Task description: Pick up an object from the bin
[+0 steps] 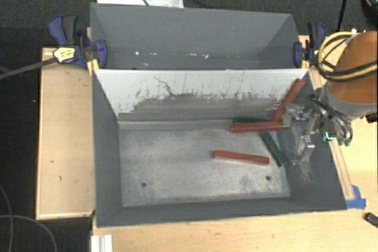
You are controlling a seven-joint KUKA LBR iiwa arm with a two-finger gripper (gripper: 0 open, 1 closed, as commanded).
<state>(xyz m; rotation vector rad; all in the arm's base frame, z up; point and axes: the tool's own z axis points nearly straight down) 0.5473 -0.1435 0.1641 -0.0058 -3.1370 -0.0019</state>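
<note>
My gripper (305, 137) hangs over the right end of the bin, close to the right wall. Just left of it a dark green bar (274, 149) lies slanted on the floor. A red-brown bar (240, 157) lies flat further left, near the middle. Behind these, another red-brown bar (258, 127) lies against a dark green bar (250, 121) along the back wall's foot. A third red-brown bar (290, 98) leans up in the back right corner, just behind the gripper. I see nothing held in the gripper.
The bars are gathered in the right half of the bin. The sloping right wall is right beside the gripper, and the arm's orange cover and cables sit above the right rim.
</note>
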